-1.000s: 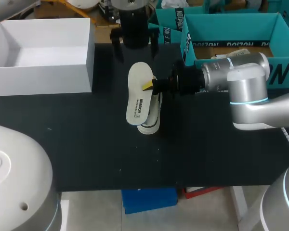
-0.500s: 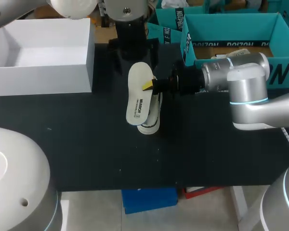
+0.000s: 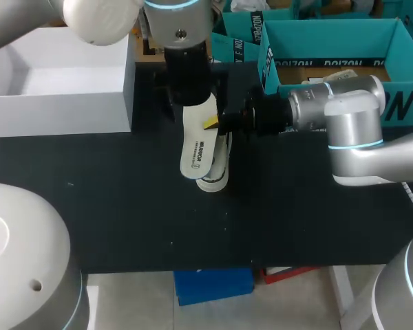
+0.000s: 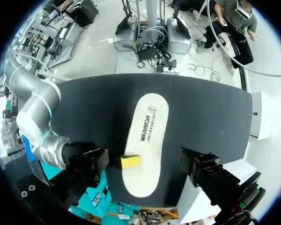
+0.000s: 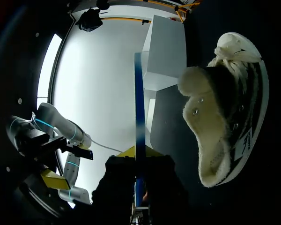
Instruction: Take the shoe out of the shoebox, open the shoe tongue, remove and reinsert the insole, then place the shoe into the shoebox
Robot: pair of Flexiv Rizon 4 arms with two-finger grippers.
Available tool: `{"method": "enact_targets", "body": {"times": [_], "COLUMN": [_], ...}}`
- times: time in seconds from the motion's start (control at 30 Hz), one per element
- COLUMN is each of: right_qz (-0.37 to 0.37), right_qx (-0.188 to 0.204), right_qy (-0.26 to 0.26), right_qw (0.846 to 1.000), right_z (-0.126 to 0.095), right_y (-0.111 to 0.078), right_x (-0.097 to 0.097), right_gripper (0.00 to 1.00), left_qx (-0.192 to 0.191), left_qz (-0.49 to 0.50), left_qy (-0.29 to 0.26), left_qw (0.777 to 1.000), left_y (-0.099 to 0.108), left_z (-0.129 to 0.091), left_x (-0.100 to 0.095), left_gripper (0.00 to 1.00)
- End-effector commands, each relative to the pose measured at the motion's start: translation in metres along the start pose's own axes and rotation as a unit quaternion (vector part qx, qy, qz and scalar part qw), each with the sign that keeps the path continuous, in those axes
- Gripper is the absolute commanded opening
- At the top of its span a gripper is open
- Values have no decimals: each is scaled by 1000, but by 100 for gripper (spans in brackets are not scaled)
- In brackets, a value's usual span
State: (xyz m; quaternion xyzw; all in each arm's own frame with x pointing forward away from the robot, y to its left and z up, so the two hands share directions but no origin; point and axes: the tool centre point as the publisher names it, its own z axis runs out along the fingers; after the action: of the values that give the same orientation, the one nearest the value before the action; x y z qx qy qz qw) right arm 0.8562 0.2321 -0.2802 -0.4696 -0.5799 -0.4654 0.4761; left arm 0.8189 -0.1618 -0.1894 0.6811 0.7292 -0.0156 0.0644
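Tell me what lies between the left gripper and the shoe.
The insole. In the left wrist view it sits below the open left gripper and hides the shoe entirely. The right gripper holds it by one edge.

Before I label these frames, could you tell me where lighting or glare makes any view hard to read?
Head view: even light, no glare, white insole stands out on the black table. Left wrist view: evenly lit too. Right wrist view: bright backlight leaves the right pincer a dark silhouette; the shoe is well lit.
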Motion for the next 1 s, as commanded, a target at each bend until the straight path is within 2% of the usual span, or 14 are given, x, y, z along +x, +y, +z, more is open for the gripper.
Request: {"method": "enact_targets", "body": {"times": [0.03, 0.53, 1.0], "right_qz": [0, 0, 0], "right_qx": [-1, -1, -1], "right_qy": [-1, -1, -1], "right_qw": [1000, 1000, 1000], "right_z": [1, 1, 1], "right_y": [0, 0, 0], "right_x": [0, 0, 0], "right_gripper": [0, 0, 0], "left_qx": [-7, 12, 11], "left_qz": [2, 21, 25], "left_qy": [-3, -8, -6], "left_qw": [1000, 1000, 1000], "left_y": [-10, -41, -41], "left_z": [-2, -2, 0], "left_x": [6, 12, 13], "left_gripper": [100, 100, 100]}}
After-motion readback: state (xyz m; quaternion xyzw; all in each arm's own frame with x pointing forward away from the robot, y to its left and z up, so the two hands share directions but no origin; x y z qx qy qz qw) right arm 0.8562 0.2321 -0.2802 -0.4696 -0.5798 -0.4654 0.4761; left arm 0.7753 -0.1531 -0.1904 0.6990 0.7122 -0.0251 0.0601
